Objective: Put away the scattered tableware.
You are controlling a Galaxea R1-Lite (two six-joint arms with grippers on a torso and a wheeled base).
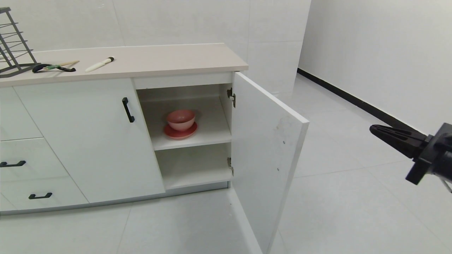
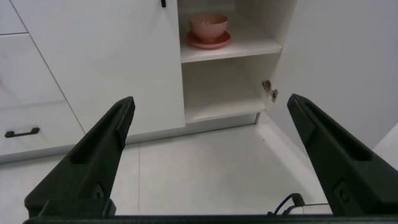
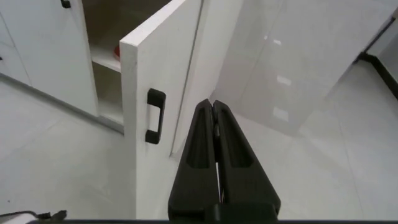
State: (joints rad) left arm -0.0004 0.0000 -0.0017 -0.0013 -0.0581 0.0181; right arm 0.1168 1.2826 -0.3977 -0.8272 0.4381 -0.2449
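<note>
Cut off left of the cupboard (image 1: 197, 169): wire rack (image 1: 14, 42); beside it on the worktop (image 1: 169, 60), two utensils (image 1: 100, 64), hard to make out. In the open cupboard, upper shelf: pink bowl (image 1: 180, 119) on red plate (image 1: 180, 134). Left hand (image 2: 211, 102) spread apart, facing cupboard; right hand (image 3: 213, 106) pressed together near its door (image 1: 265, 148).
</note>
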